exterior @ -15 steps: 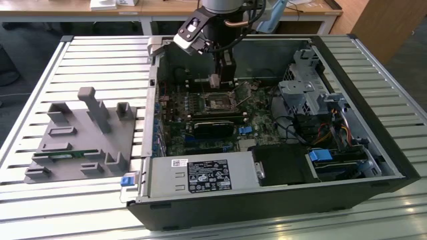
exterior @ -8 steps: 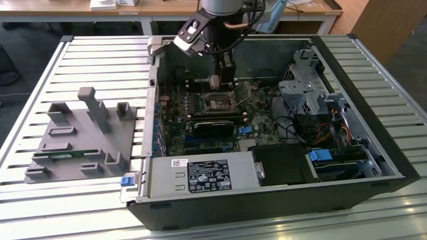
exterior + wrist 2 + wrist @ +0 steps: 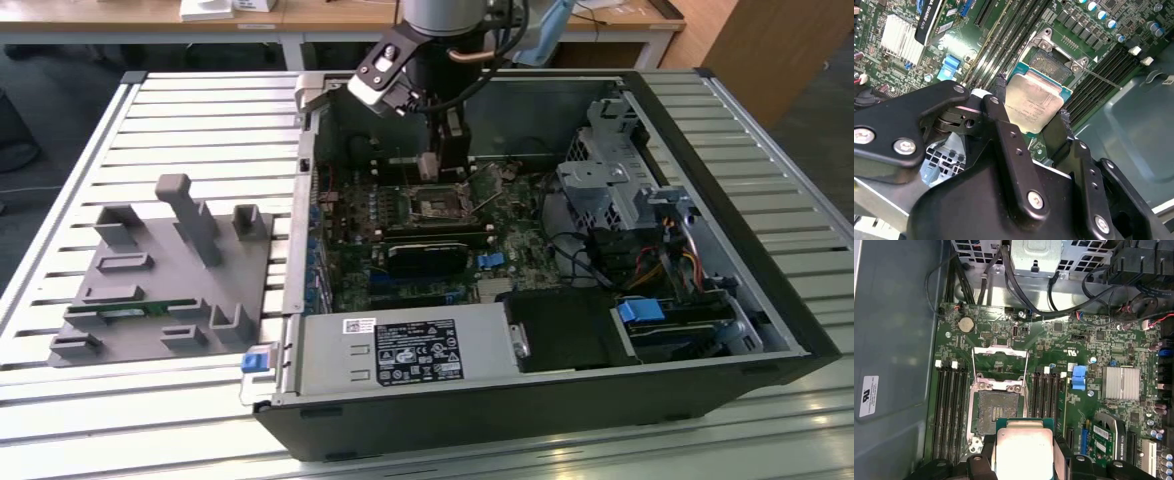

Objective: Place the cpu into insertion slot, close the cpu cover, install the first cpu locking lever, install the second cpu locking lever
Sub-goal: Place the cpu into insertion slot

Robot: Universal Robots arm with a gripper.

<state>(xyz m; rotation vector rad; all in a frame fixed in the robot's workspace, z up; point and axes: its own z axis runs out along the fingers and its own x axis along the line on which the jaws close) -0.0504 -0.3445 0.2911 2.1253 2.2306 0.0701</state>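
My gripper is shut on the cpu, a flat square chip with a dull silver top, its black fingers pressing two opposite edges. In the first wrist view the cpu hangs above the board, just short of the insertion slot, a square black socket with a dark centre. The cpu cover, a thin metal frame, stands flipped open past the socket's far side. In the exterior view the gripper hovers inside the open computer case, a little above the insertion slot. A thin lever wire sticks out beside the socket.
Black memory slots flank the socket on both sides. A black card lies just in front of it. The drive cage with cables fills the case's right. A power supply sits at the front. A grey fixture block stands on the slatted table.
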